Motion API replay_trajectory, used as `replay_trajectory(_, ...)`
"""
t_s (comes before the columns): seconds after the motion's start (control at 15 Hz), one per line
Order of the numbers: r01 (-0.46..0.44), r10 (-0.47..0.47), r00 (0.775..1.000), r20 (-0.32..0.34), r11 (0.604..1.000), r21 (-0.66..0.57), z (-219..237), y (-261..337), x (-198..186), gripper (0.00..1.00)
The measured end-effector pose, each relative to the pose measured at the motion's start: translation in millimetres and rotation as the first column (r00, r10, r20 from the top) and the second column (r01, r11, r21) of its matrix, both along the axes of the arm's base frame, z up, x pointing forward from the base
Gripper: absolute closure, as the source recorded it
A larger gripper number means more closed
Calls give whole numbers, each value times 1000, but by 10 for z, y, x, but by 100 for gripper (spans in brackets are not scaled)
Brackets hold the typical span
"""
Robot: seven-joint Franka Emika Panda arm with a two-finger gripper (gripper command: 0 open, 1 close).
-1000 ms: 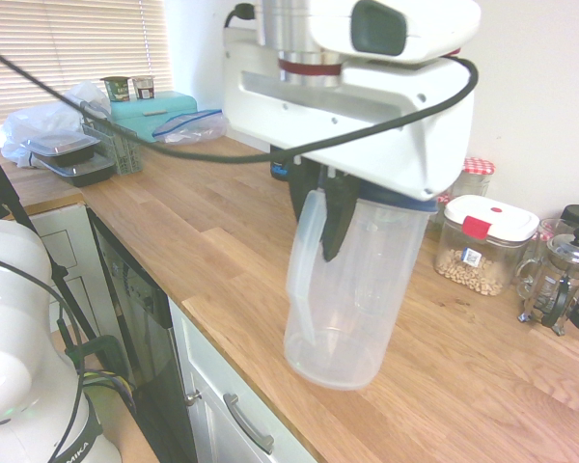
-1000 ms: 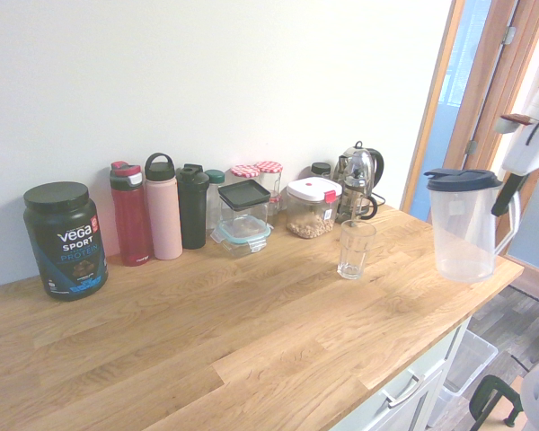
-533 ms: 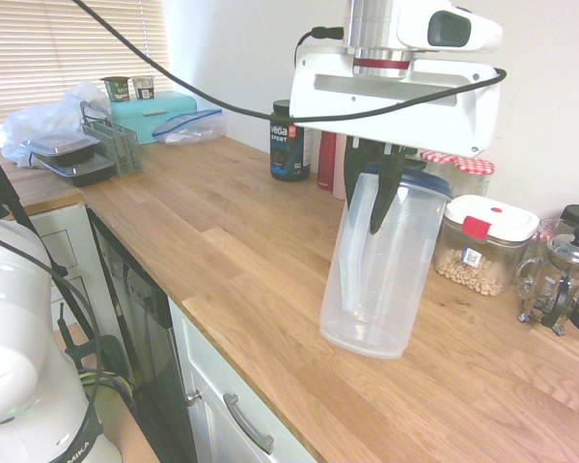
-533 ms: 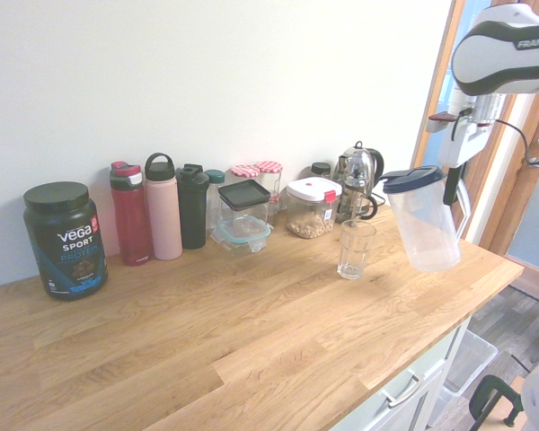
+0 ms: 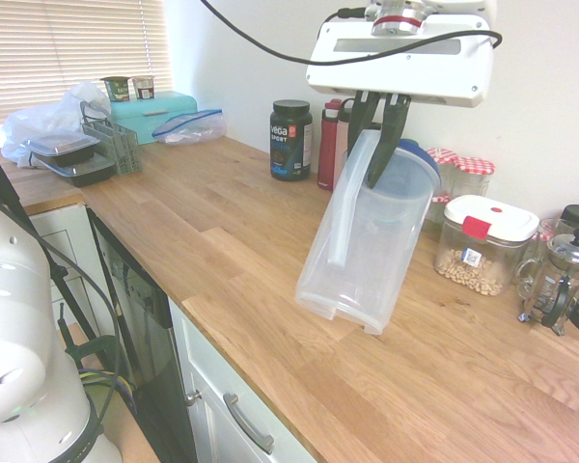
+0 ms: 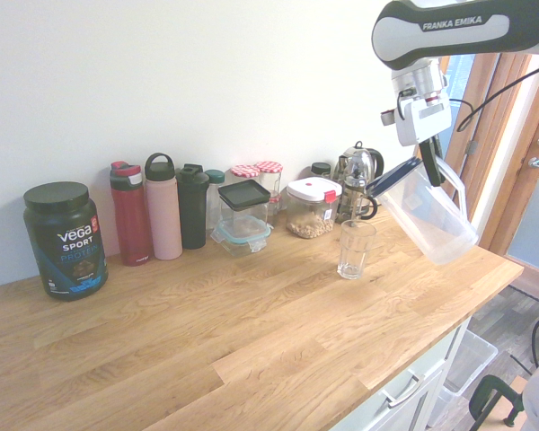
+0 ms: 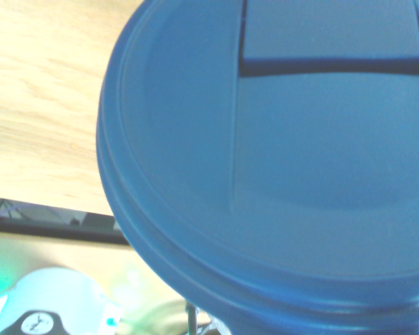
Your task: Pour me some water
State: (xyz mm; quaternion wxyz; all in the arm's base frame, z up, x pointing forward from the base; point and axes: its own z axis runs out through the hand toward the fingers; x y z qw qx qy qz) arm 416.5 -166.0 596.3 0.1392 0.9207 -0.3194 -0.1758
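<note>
A light brown wooden counter [image 6: 207,350] bears all these things. In the second exterior view, a black round tub with white letters [image 6: 65,241] stands at the left, then a red bottle [image 6: 132,220], a pink bottle with a black loop cap [image 6: 163,214] and a black shaker bottle [image 6: 193,211]. At the right of centre there stands a clear drinking glass [image 6: 355,251], upright. Behind it is a clear box with white lid [image 6: 313,211], which contains beige pieces.
</note>
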Motion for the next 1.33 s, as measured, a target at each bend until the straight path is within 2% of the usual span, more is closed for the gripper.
replay_trajectory(0.27, -15, 11, 995, -101, 999, -36, -228, 18, 104, 100)
replay_trajectory(0.73, -32, 24, 978, -207, 999, -34, -535, 139, 238, 100)
replay_trajectory(1.13, -34, 25, 977, -210, 999, -41, -552, 158, 279, 100)
replay_trajectory(1.27, -41, 32, 983, -183, 998, -47, -538, 154, 313, 100)
replay_trajectory(1.33, -47, 39, 989, -145, 998, -50, -505, 144, 334, 100)
